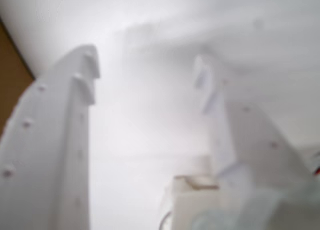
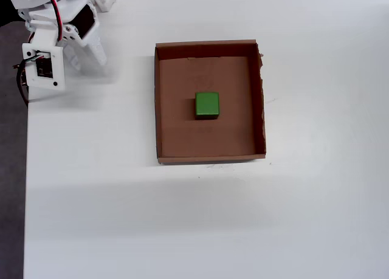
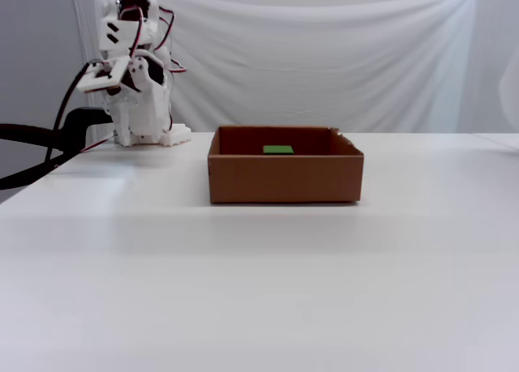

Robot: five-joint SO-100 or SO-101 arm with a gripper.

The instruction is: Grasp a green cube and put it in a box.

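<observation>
The green cube [image 2: 207, 105] rests near the centre of the box [image 2: 164, 109], clear of its walls. The claw [image 1: 147, 72], parted and empty, sits well apart to the cube's left in the overhead view.

Blurred close-up of the white pincer [image 1: 147, 84] with nothing between its fingers.

One broad white finger [image 1: 55, 150] rises at the left, a narrower one [image 1: 240, 135] at the right, with a clear gap between them showing pale white surface [image 1: 145, 165] and, low down, a cream block with a brown edge. A brown sliver [image 1: 11, 79] shows at the far left edge. Everything is soft and out of focus.
</observation>
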